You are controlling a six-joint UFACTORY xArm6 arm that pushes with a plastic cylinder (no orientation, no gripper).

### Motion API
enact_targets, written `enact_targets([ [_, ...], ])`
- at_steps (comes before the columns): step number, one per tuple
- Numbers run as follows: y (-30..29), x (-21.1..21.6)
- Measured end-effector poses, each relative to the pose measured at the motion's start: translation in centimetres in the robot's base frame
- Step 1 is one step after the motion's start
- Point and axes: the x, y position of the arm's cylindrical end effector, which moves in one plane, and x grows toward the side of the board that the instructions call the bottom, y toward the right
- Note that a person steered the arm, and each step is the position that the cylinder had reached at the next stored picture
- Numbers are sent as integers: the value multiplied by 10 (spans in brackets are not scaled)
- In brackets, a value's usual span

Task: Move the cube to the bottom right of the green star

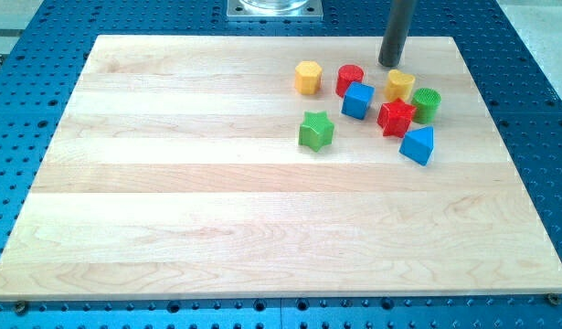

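Landmark: you can place everything off the green star [316,130], the block nearest the view's bottom apart from the blue one at its right; it stands alone on the wooden board [171,210].
Target spot: the board to the star's lower right is bare, so nothing blocks the cube's destination, as far as you can judge.
Blue wedge-shaped block [418,145]: right of the star and slightly lower, well apart from it; it marks the far edge of the open ground.
Red star-like block [396,117]: right of the star, a little higher, touching or nearly touching the green cylinder [427,104] beside it.
Blue cube [356,100]: your task block, up and right of the star, close by but apart, just below the red cylinder [350,79].
Yellow hexagonal block [307,78]: directly above the star, clear of the cube.
Yellow cylinder-like block [400,85]: further up and right, just under the rod.
My tip [390,64]: far up-right of the star, beyond the cluster, touching no block. There are no fingers on this rod, so nothing is held; it can only push.
Why it sits there: likely staged above the cube's side, since the push must run downward.
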Motion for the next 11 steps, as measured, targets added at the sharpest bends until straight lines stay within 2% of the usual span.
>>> enact_targets([
  [6, -44, 37],
  [7, -46, 74],
  [9, -58, 86],
  [11, -63, 125],
])
